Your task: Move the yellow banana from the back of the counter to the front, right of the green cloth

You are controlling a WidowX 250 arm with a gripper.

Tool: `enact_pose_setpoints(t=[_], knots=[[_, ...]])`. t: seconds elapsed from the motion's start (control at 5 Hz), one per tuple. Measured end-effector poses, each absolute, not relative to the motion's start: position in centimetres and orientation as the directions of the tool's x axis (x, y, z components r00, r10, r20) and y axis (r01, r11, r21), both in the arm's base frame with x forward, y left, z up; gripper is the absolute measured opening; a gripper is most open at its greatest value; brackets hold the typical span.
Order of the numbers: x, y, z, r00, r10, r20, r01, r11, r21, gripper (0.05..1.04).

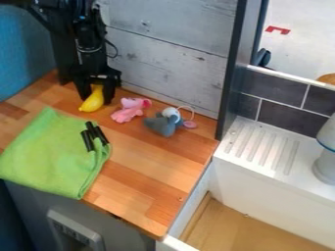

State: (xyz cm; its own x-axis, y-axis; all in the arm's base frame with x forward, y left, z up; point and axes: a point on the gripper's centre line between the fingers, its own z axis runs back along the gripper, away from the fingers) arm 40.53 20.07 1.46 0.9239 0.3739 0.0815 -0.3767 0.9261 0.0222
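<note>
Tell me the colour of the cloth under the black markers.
The cloth is green, seen in the camera view.

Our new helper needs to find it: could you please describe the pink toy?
On the wooden counter, small things lie near the plank wall. The pink toy sits between the yellow banana and the grey toy; unlike either, it is pink almost all over.

Around the countertop's [134,179] centre: a cloth [46,162] lies at nine o'clock, three rods [87,140] on it; banana [93,102], eleven; first toy [128,111], twelve; second toy [160,125], two; basin [245,228], four.
</note>
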Motion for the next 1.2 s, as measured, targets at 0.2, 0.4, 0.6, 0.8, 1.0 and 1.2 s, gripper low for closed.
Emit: enact_pose_setpoints(t=[0.2, 0.4, 0.6, 0.8, 1.0, 1.2], knots=[[40.1, 21.0, 1.6, 0.913, 0.403, 0.061, -0.407, 0.910, 0.079, 0.541], [40.1, 20.9, 1.5, 0.914, 0.400, 0.067, -0.405, 0.911, 0.079, 0.540], [39.4, 19.5, 5.1, 0.918, 0.374, 0.132, -0.380, 0.925, 0.022, 0.540], [37.4, 15.7, 9.6, 0.921, 0.317, 0.225, -0.328, 0.945, 0.012, 0.540], [35.4, 11.0, 10.1, 0.948, 0.232, 0.215, -0.237, 0.971, -0.003, 0.540], [32.1, 7.1, 8.7, 0.979, 0.168, 0.113, -0.162, 0.985, -0.058, 0.540]])
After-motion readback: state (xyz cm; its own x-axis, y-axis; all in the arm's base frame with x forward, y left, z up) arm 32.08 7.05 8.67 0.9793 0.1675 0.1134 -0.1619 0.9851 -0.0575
